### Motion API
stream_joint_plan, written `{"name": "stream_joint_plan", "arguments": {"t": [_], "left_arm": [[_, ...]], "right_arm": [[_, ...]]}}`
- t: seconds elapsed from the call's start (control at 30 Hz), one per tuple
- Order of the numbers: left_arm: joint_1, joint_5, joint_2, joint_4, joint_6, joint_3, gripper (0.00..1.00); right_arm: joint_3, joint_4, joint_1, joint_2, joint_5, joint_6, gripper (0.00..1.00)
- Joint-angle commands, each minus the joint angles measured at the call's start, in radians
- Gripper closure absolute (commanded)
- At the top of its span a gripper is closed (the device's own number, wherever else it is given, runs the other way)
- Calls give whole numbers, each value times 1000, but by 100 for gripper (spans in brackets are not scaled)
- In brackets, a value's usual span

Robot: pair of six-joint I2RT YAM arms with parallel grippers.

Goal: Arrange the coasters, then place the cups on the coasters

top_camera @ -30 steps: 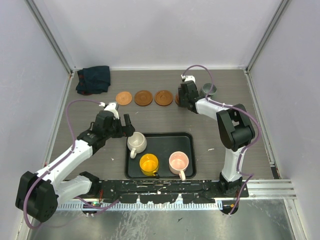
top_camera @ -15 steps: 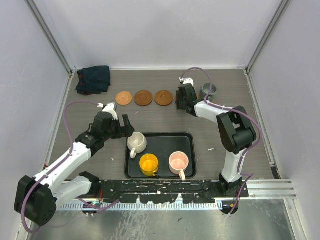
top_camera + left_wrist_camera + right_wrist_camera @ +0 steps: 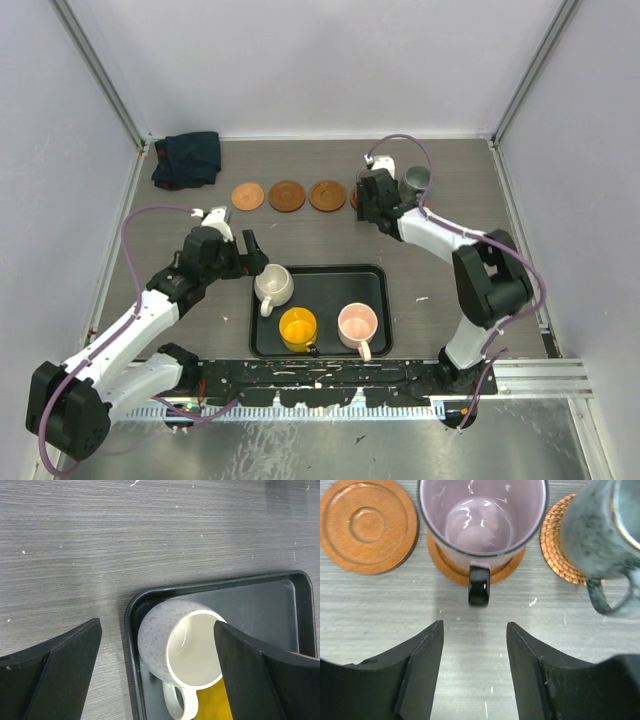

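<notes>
In the right wrist view a mauve cup (image 3: 482, 515) stands on a brown coaster (image 3: 445, 562), its dark handle (image 3: 479, 591) towards me. My right gripper (image 3: 475, 630) is open just short of that handle, with nothing between its fingers. To the right a grey-green cup (image 3: 600, 525) stands on a woven coaster (image 3: 557, 542). An empty coaster (image 3: 367, 525) lies to the left. My left gripper (image 3: 157, 625) is open wide over a cream cup (image 3: 165, 645) in the black tray's (image 3: 131, 630) corner. From above, three bare coasters (image 3: 287, 195) lie in a row; the right gripper (image 3: 368, 200) hides the mauve cup.
The tray (image 3: 325, 272) also holds a yellow cup (image 3: 298, 328) and a pink cup (image 3: 357, 322). A dark teal cloth (image 3: 188, 158) lies at the back left corner. Grey walls enclose the table on three sides.
My right gripper has opened wider and its arm has swung its elbow to the right. The left arm has shifted only slightly above the cream cup.
</notes>
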Motion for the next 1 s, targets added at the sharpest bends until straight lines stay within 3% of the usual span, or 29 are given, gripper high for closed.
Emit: {"name": "stream_joint_plan", "arguments": {"t": [0.0,0.17,0.4,0.53,0.7,0.97], "left_arm": [[5,28,-30,16,27,5,5],[5,41,-30,23,49,0,4],[3,129,-1,55,79,12,3],[-27,141,12,55,85,25,3],[-140,85,20,55,86,44,3],[-243,40,50,51,82,84,3]], "right_arm": [[-59,-71,37,-235,53,53,40],[-223,-171,68,-483,-62,127,34],[-374,-414,252,-729,-13,267,33],[-415,-495,347,-817,-36,359,35],[-412,-577,465,-898,-49,410,35],[-407,-679,492,-984,-202,377,38]]}}
